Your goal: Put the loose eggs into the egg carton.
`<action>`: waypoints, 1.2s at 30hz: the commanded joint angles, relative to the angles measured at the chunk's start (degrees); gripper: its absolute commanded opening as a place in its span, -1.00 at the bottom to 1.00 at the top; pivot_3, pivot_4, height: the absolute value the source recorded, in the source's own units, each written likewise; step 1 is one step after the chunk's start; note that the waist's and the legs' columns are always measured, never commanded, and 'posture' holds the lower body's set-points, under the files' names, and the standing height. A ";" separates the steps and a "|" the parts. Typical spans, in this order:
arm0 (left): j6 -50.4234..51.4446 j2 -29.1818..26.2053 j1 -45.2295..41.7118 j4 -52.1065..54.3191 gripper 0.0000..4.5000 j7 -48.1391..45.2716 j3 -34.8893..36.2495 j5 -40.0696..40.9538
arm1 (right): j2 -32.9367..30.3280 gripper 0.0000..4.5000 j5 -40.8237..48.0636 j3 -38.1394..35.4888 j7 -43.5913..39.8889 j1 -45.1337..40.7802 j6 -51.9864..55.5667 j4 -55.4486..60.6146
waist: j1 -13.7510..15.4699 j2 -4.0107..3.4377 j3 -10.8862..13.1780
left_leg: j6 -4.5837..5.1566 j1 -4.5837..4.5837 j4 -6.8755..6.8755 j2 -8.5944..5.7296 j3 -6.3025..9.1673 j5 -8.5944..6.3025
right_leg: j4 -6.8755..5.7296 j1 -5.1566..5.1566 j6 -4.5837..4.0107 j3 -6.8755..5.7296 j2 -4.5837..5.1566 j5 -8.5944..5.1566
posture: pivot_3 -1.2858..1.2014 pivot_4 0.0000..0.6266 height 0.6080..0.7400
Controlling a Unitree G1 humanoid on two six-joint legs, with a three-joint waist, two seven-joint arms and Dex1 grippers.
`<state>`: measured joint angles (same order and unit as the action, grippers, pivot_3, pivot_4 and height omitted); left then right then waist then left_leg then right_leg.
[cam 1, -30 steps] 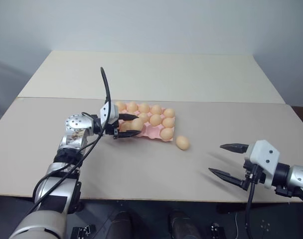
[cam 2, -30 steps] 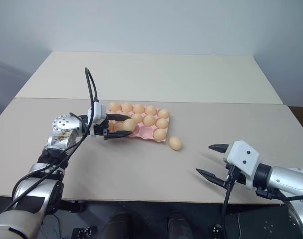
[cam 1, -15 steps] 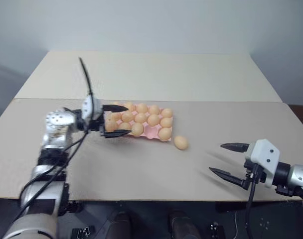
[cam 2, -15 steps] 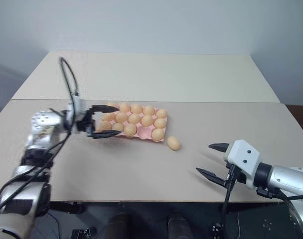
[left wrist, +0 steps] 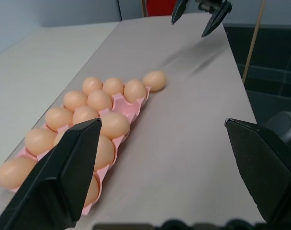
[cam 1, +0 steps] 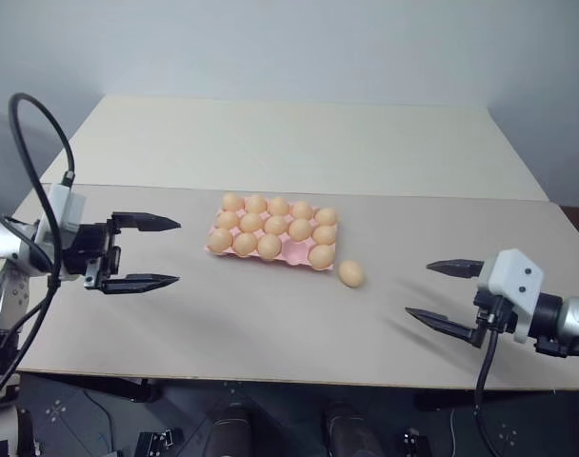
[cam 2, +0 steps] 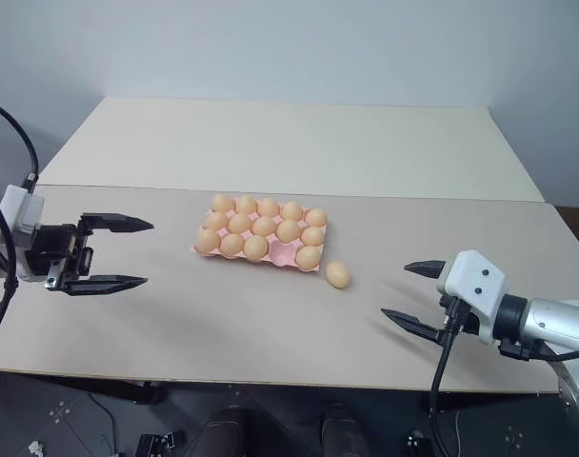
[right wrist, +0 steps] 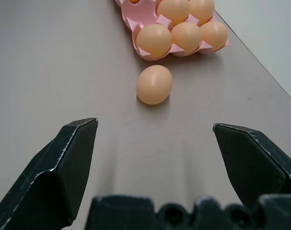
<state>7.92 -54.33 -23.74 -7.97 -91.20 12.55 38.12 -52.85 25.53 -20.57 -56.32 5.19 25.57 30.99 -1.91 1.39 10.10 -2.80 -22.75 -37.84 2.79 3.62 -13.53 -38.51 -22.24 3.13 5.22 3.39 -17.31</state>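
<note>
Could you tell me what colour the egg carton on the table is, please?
The egg carton is pink; it shows best in the right wrist view.

Left gripper (cam 1: 143,252): black tapered fingers, white housing, looping black cable, silver wrist. Right gripper (cam 1: 445,292): same fingers, white housing, hanging black cable.

In the head view, dark floor runs across the bottom of the frame, below the bare beige tabletop. The flat pink moulded egg carton (cam 1: 291,251), filled with pale orange-tan eggs, sits at centre. One loose orange-tan egg (cam 1: 350,274) lies just off its lower right corner, with bare table between it and the wide-spread right gripper (cam 1: 445,295) at lower right. The wide-spread left gripper (cam 1: 142,253) hangs at left, well apart from the carton. The upper frame is pale grey wall above bare table.
</note>
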 commanded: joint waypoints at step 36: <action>-0.38 3.08 2.12 5.56 1.00 2.15 -0.60 -2.82 | 15.13 0.44 -14.19 33.01 16.49 -29.51 16.34 -13.64 | -0.62 -0.04 0.02 | 0.00 -0.12 0.01 0.01 0.03 0.00 | -0.07 -0.22 -0.03 -0.01 -0.02 0.00 | 0.03 -0.52 1.00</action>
<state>8.47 -51.15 -21.62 -4.12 -89.36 11.06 35.30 -38.10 11.92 12.76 -40.35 -23.93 41.77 17.07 -2.53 1.35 10.12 -2.80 -22.87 -37.83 2.80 3.64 -13.53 -38.59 -22.47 3.10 5.22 3.36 -17.31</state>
